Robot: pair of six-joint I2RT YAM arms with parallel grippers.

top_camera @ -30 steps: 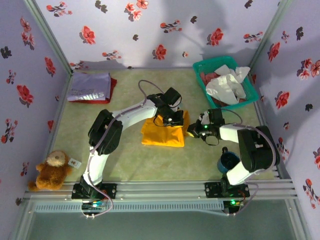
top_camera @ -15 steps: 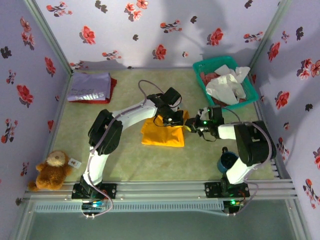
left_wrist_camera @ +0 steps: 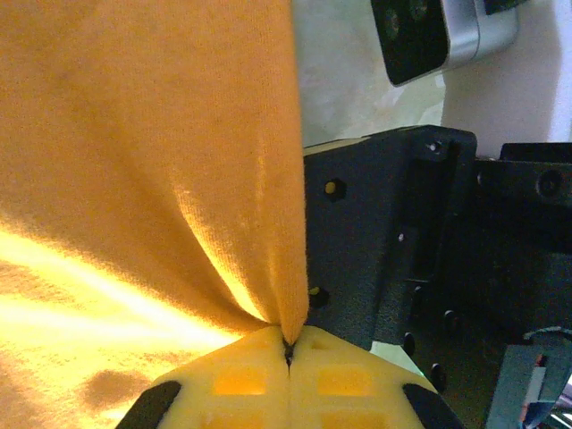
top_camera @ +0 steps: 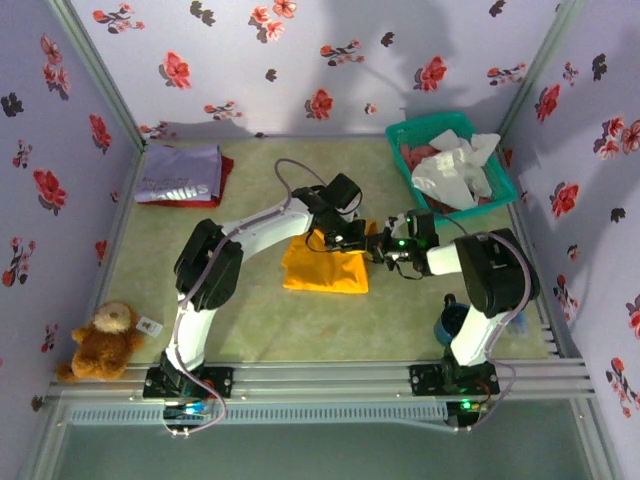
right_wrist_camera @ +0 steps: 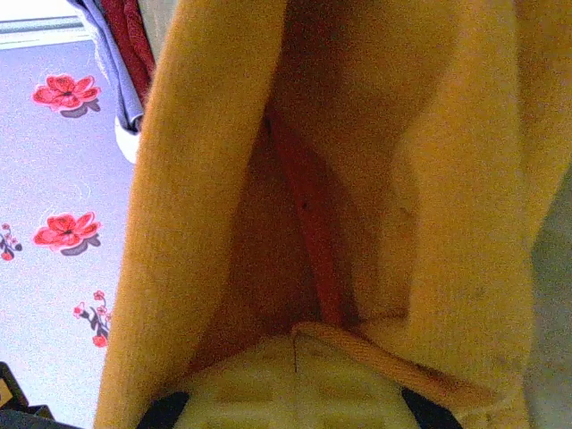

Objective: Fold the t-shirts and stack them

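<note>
The orange-yellow t-shirt (top_camera: 325, 264) lies partly folded on the green table mat, at the middle. My left gripper (top_camera: 344, 240) sits at its far right corner, shut on a pinch of the orange cloth (left_wrist_camera: 268, 259). Just right of it my right gripper (top_camera: 378, 251) is shut on the shirt's right edge, with orange folds (right_wrist_camera: 465, 223) rising from its fingers. A lavender t-shirt with white lettering (top_camera: 180, 174) lies folded on a red one (top_camera: 225, 172) at the far left. White (top_camera: 452, 166) and reddish shirts (top_camera: 412, 156) lie in the teal basket.
The teal basket (top_camera: 402, 132) stands at the far right corner. A brown teddy bear (top_camera: 101, 340) sits at the near left. A dark blue cup (top_camera: 452, 322) stands by the right arm's base. Flowered walls close in three sides.
My right gripper has moved left along the table to the shirt's right edge, close to the left gripper. The left gripper has kept its place and its hold on the cloth.
</note>
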